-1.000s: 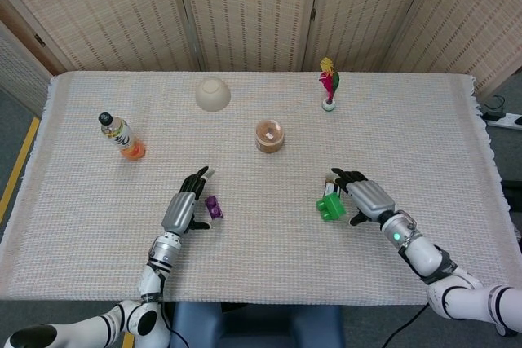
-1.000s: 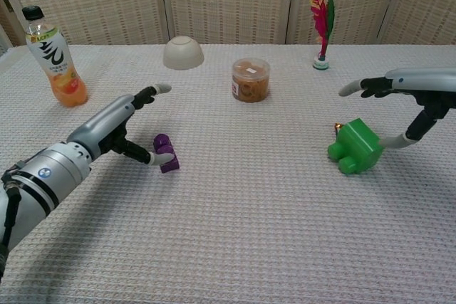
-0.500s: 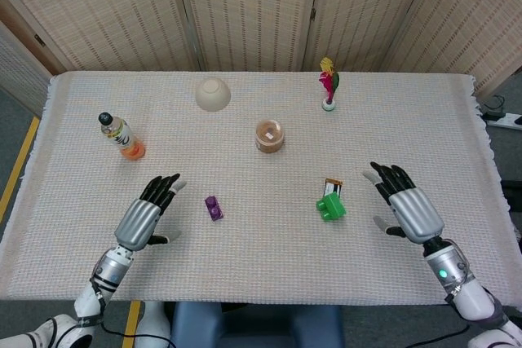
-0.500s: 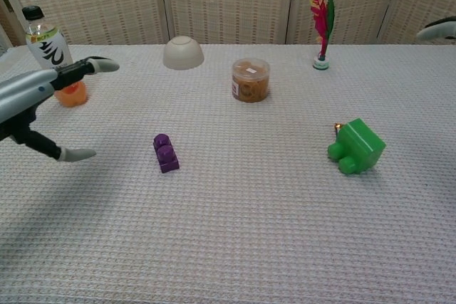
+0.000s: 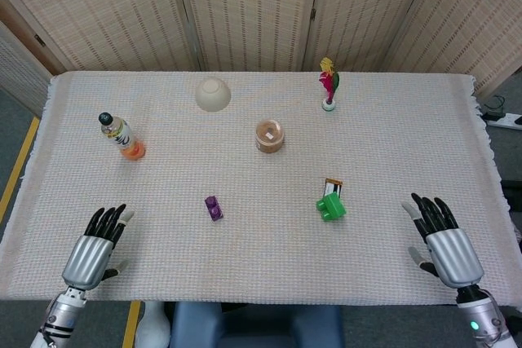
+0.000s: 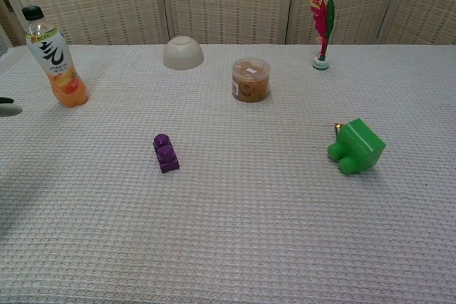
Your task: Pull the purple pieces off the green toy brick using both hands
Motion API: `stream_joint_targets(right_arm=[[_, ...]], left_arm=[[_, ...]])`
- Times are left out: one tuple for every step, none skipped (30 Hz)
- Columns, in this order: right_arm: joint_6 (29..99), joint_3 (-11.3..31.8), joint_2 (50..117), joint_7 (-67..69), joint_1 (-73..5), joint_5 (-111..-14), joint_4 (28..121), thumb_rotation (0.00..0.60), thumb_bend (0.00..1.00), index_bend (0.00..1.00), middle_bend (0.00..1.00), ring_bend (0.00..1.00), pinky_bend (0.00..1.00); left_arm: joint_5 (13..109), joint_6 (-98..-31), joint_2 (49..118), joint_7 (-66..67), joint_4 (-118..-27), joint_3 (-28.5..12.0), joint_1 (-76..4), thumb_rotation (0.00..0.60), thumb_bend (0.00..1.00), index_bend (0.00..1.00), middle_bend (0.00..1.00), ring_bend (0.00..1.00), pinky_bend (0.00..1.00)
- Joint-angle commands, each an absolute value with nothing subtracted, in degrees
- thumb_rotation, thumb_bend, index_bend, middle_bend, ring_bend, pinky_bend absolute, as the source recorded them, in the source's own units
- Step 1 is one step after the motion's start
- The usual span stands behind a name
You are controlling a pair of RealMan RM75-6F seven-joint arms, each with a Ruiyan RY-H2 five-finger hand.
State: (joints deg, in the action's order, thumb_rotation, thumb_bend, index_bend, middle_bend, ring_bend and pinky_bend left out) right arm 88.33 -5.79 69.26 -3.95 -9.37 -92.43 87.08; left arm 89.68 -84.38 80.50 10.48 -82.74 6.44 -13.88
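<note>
The purple piece (image 5: 213, 208) (image 6: 166, 153) lies by itself on the cloth, left of centre. The green toy brick (image 5: 331, 204) (image 6: 357, 147) lies on its side to the right, well apart from it, studs toward the front left. My left hand (image 5: 96, 247) hovers at the near left edge of the table with its fingers spread and nothing in it; only a fingertip (image 6: 10, 109) shows in the chest view. My right hand (image 5: 442, 243) hovers at the near right edge, fingers spread, holding nothing. Both hands are far from the pieces.
A drink bottle (image 5: 121, 135) (image 6: 55, 57) stands at the left. An upturned bowl (image 5: 212, 94) (image 6: 183, 53), a lidded tub (image 5: 269, 135) (image 6: 250, 80) and a feather shuttlecock (image 5: 329, 83) (image 6: 321, 30) sit further back. A small orange-brown item (image 5: 333, 185) lies just behind the green brick.
Both hands let go of their pieces and drew back toward the near table edge, outward and away. The purple piece and green brick stay where they were set down.
</note>
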Motion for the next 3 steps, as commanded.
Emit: stream_joint_targets(right_arm=[[89.41,-5.69,68.61,-5.13,-8.32,-93.25,88.32,0.6,0.37,0.0,0.0,0.0,0.0],[89.84,-5.7,68.52,-5.43,-8.0,-93.59,88.64,0.6,0.37,0.0,0.0,0.0,0.0],[90.25,-5.79,68.45,-5.92,-7.65,-94.14,88.95,0.6,0.37,0.0,0.0,0.0,0.0]], left_arm=[[90.73,-84.13,77.21,14.58,-86.74,8.06,-12.22,0.6,0.24,0.01,0.0,0.0,0.0],[91.16,-84.49,77.06,15.0,-86.88,7.99,-12.06,0.6,0.24,0.01,0.0,0.0,0.0],[91.68,-85.18,76.97,15.5,-86.98,7.89,-11.71,0.6,0.24,0.01,0.0,0.0,0.0]])
